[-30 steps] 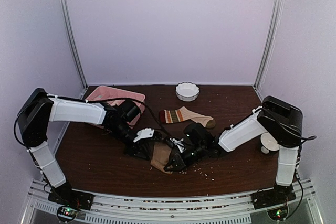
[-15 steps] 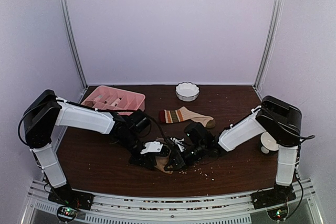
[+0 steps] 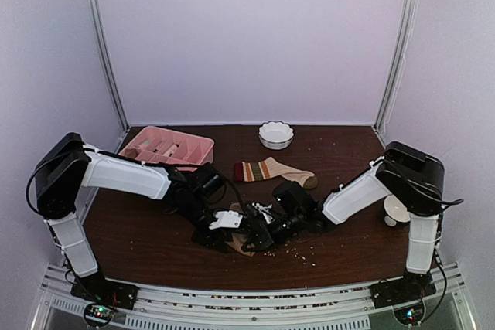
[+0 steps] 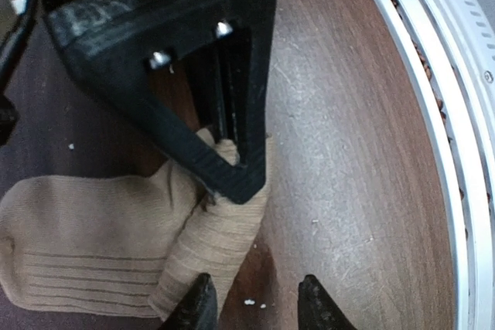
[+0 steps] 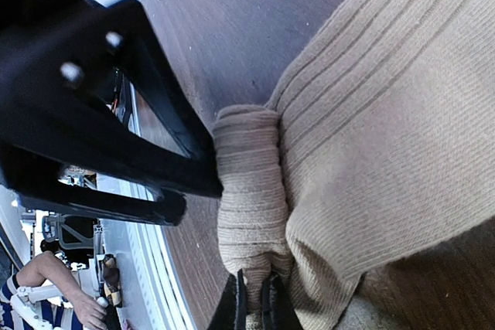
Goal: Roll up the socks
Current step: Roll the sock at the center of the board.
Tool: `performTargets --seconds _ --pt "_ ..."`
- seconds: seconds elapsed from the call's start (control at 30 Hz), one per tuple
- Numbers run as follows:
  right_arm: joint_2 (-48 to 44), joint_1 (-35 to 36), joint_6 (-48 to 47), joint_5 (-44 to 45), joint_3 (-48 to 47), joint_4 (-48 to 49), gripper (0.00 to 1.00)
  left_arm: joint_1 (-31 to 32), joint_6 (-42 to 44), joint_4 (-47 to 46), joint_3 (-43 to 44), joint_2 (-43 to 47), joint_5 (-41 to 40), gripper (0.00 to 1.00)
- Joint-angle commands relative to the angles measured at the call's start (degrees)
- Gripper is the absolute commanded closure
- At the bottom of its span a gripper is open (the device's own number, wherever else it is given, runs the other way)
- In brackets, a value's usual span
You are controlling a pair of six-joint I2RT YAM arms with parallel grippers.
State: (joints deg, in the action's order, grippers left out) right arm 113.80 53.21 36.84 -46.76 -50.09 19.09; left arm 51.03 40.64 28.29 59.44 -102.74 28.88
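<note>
the tan sock (image 4: 85,245) lies toward 6 o'clock on the table (image 3: 131,237), close to the front edge, with a small fold bunched up at one end. the right claw (image 5: 254,307) is pinched tight on that fold. the left claw (image 4: 255,311) stands partly open with nothing in it: there is bare table in its gap, and the fold sits at about 10 o'clock from it, just beside one fingertip. the striped sock (image 3: 272,170) lies flat at 12 o'clock from the claws, apart from them, with neither claw on it.

the roll looks like barely one loose turn, held by a single pinch. if the right claw lets go or tugs before the left has cloth, the knit will likely spring flat again. the claws are crowded nose to nose, so closing the left one here could catch air or the other claw's finger. a pull toward 6 o'clock could drag the sock against the rail (image 4: 448,113). rolling on alone would leave the striped sock out.
</note>
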Motion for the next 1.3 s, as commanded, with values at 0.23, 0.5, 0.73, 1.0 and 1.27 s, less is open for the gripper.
performTargets --seconds 0.23,0.5,0.73,1.0,1.27 --pt "5.73 -0.47 1.49 6.06 5.74 -10.00 1.00 -5.45 -4.64 3.57 7.36 3.24 -14.33 0.06" --pt "6.13 -0.70 0.61 6.27 5.98 -10.34 1.00 -16.08 -16.03 -14.93 -1.37 18.80 -23.96 0.02" --pt "5.63 -1.50 0.69 6.61 6.79 -10.03 1.00 -18.27 -13.57 0.57 7.08 5.89 -9.63 0.02" --pt "5.47 -1.98 0.82 6.90 6.56 -10.34 1.00 -4.50 -8.43 -4.68 -2.56 7.73 -0.94 0.11" --pt "5.91 -2.22 1.35 6.70 6.90 -9.38 1.00 -0.54 -7.28 -8.23 -2.23 2.48 -1.43 0.26"
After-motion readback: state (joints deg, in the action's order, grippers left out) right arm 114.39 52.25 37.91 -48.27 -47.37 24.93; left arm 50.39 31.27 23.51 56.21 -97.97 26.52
